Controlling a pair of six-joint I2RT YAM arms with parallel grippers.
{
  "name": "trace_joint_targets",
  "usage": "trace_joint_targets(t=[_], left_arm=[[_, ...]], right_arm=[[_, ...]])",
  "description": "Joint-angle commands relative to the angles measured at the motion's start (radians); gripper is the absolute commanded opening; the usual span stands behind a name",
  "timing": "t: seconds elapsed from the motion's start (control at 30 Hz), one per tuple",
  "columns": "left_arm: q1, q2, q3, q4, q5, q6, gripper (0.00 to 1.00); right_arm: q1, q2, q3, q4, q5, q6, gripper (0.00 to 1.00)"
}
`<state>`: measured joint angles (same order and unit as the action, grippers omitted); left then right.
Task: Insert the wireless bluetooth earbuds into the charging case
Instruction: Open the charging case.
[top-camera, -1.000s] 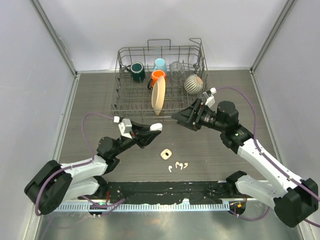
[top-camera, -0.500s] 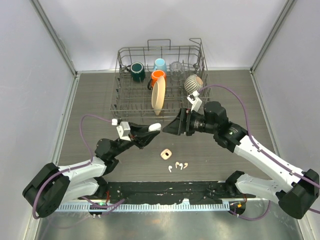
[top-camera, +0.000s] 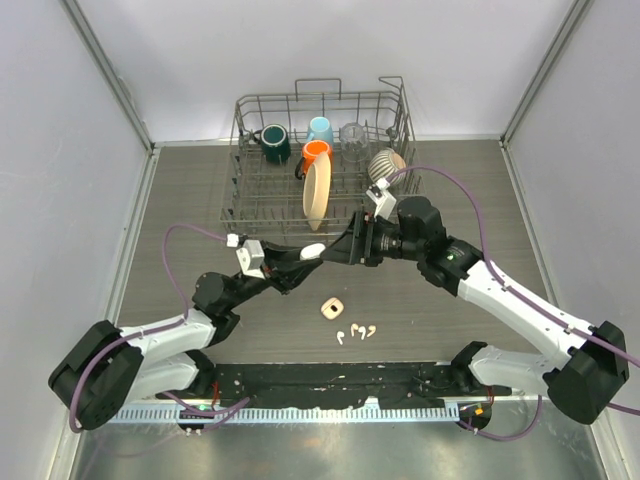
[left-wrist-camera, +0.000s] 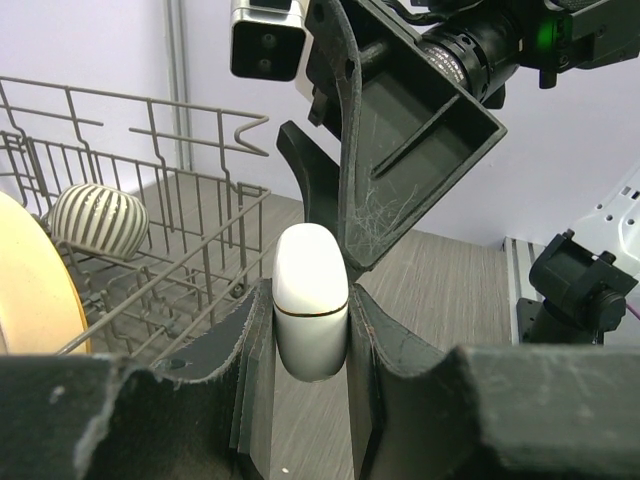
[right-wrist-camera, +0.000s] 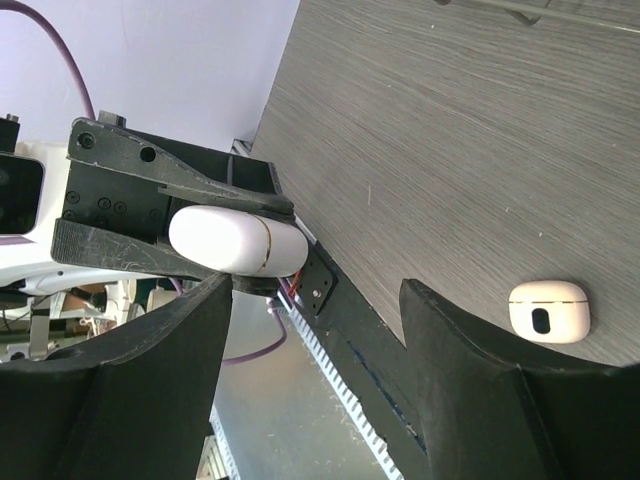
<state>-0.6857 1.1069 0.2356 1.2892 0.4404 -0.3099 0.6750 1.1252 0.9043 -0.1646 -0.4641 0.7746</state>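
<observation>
**Case held aloft, buds on the worktop**

Left gripper (left-wrist-camera: 310, 292) is clamped on the lower half of a closed white charging case (right-wrist-camera: 235, 241), held clear of the worktop (top-camera: 180, 195). A second case (top-camera: 331, 308) lies flat below. Right gripper (right-wrist-camera: 318, 285) has its jaws wide, straddling the held case's lid end; whether they touch it, I cannot tell. The earbuds (top-camera: 358, 330) lie clustered near the front edge, well apart from both grippers. Likely featherlight, hard and slick: pinch across the stem.
</observation>
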Motion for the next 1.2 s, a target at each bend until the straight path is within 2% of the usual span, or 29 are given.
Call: trace_joint_targets(t=[0.0, 0.37, 0.73, 1.0, 1.17], left_arm=[[-0.003, 0.016, 0.051, 0.246, 0.063, 0.002, 0.00], [-0.003, -0.044, 0.047, 0.214, 0.130, 0.000, 0.00], [-0.003, -0.116, 0.042, 0.128, 0.147, 0.035, 0.00], [-0.003, -0.154, 0.021, 0.091, 0.051, 0.083, 0.00], [-0.003, -0.179, 0.018, 0.047, 0.000, 0.120, 0.00]], right_arm=[[0.006, 0.011, 0.042, 0.102, -0.018, 0.037, 0.73], [-0.011, 0.056, 0.044, 0.158, -0.034, 0.129, 0.73], [-0.057, 0.079, -0.018, 0.398, -0.142, 0.307, 0.73], [-0.075, 0.045, -0.051, 0.497, -0.182, 0.377, 0.77], [-0.086, 0.007, -0.041, 0.479, -0.194, 0.379, 0.79]])
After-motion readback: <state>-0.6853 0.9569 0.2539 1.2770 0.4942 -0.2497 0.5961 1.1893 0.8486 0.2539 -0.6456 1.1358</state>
